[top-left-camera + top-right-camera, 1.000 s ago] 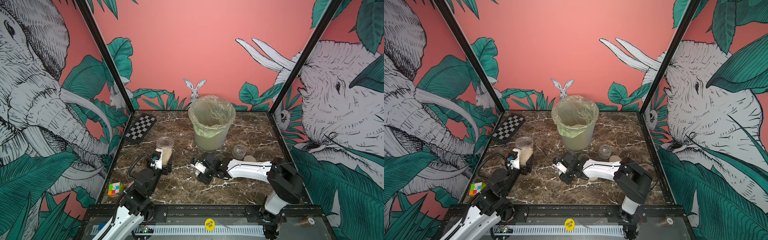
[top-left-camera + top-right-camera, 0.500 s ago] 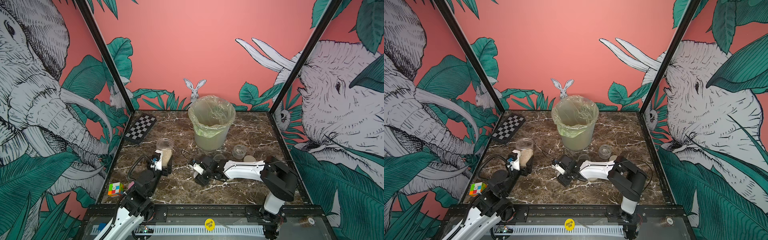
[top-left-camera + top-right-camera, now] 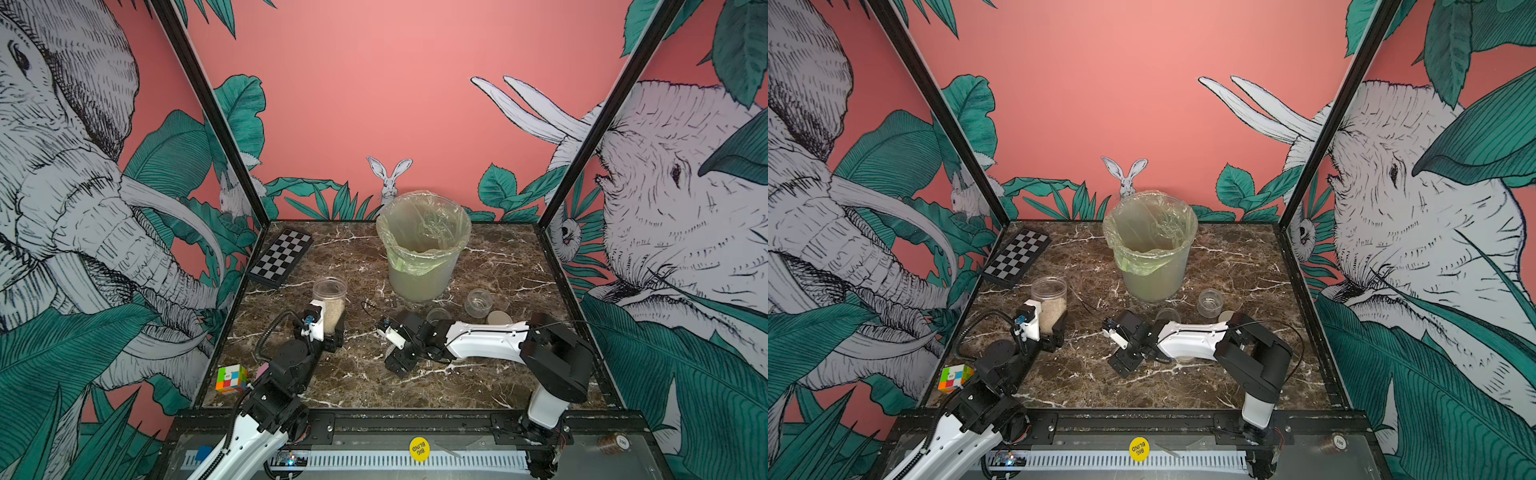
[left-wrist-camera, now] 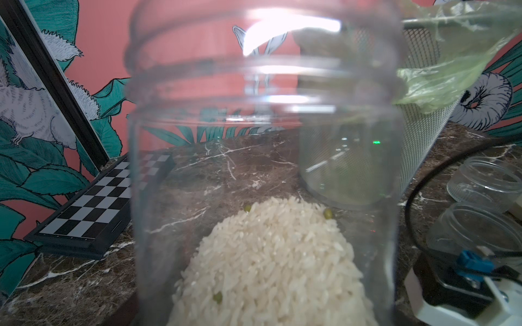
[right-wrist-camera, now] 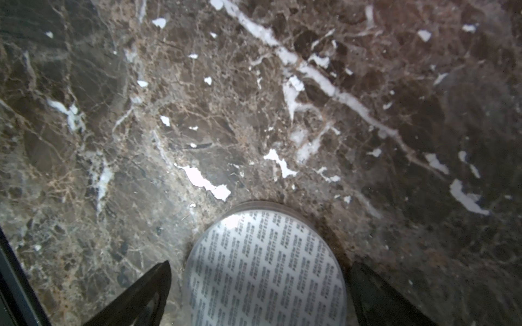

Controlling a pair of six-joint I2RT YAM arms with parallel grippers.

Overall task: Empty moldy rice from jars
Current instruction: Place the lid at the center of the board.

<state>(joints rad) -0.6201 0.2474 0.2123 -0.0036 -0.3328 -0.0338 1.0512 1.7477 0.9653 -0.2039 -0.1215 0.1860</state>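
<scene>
The left gripper (image 3: 328, 332) clasps the open jar (image 3: 329, 289) upright for pouring, while the right gripper (image 5: 262, 296), fingers spread, straddles the laid-down lid (image 5: 262, 254).

Coral walls (image 3: 395, 104) w/ elephant-rabbit mural (image 3: 665, 199), black posts (image 3: 210, 112), brown marble tabletop (image 3: 353, 257), prob. overhead light.

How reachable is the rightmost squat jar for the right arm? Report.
Probably yes: the right gripper is open, and the squat jar stands free beside the forearm; the arm must fold back first.
</scene>
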